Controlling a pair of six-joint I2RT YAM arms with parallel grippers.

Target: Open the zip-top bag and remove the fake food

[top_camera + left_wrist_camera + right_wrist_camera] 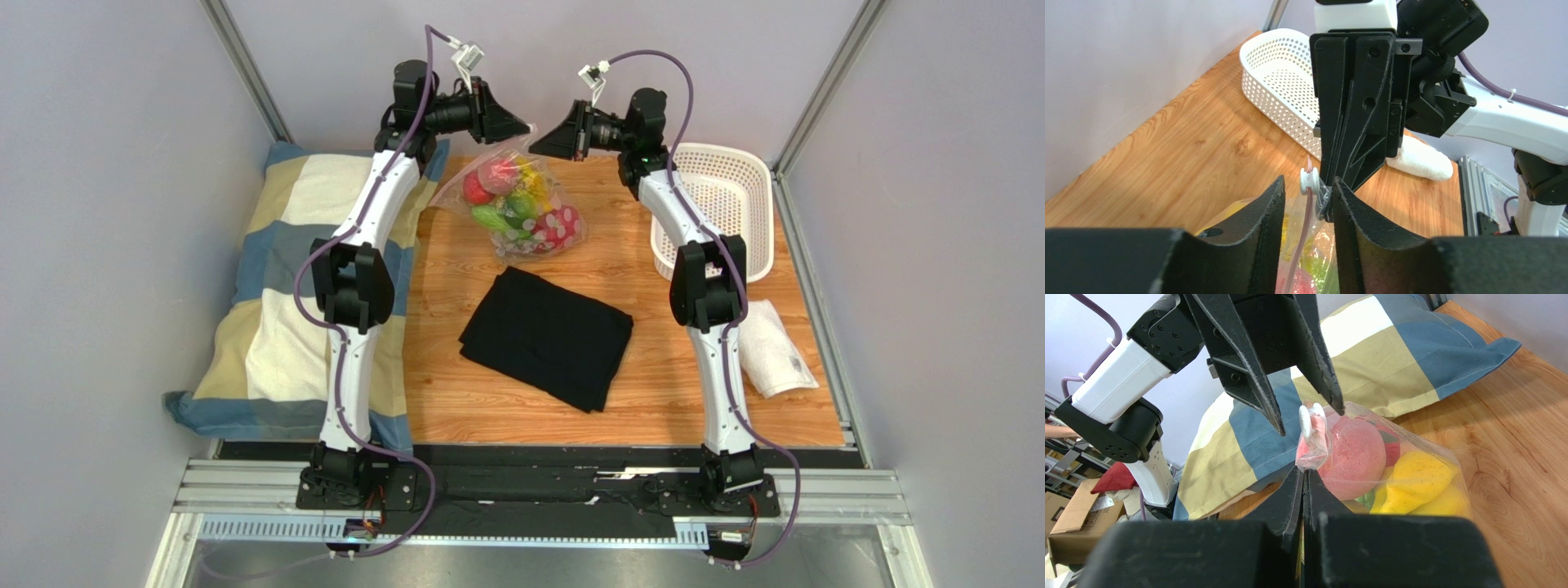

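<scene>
The clear zip-top bag point(530, 243) lies at the far middle of the wooden table, with the fake food point(497, 181) inside it: red, green, yellow and pink pieces. Both grippers meet at its raised top edge. My right gripper point(1303, 471) is shut on the bag's crumpled corner point(1312, 454), just below the white slider point(1306, 419). My left gripper point(1309, 180) is open, its fingers standing either side of the slider and the pinkish zip strip point(1306, 233). A pink-red round fruit point(1352, 456) and yellow pieces point(1413, 478) press against the plastic.
A white perforated basket point(724, 202) stands at the far right, with a white cloth point(773, 349) nearer on the right. A black folded cloth point(546, 337) lies mid-table. A blue and yellow checked pillow point(294, 282) fills the left side.
</scene>
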